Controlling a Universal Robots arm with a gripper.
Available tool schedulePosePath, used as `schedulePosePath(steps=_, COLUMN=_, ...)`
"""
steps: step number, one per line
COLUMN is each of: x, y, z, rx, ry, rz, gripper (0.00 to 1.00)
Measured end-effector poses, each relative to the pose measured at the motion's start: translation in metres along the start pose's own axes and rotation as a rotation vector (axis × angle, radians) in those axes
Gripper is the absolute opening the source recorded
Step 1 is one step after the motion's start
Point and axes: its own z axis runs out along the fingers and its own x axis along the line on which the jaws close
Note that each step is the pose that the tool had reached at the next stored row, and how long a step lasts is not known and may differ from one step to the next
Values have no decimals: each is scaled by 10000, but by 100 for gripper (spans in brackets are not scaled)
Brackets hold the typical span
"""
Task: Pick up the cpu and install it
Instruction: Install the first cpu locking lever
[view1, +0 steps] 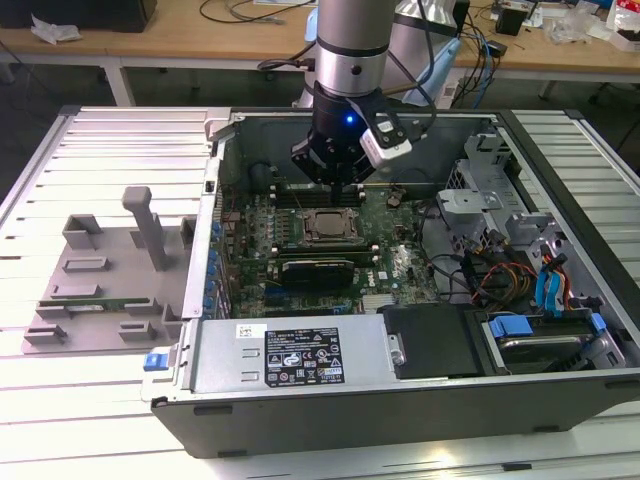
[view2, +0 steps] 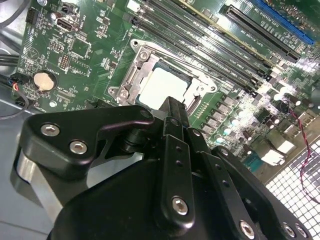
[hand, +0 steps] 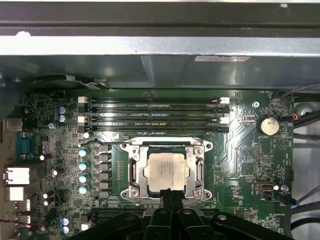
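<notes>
My jaws (hand: 170, 196) were pinched together, holding nothing, poised just over the cpu (hand: 166, 171), which sat flat in its socket frame (hand: 135, 172) on the motherboard (hand: 240, 155); judged it light, rigid, slick-topped, fragile underneath, best gripped by opposite edges.

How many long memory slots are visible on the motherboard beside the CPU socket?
4, all empty, lying parallel in the first wrist view between the cpu in its socket and the case wall. More slots beneath the gripper may be hidden.
</notes>
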Motion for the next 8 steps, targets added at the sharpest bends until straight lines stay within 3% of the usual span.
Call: schedulePosePath(steps=8, x=0, y=0, z=0, rx=1, ry=-10, rz=-463, gripper=11)
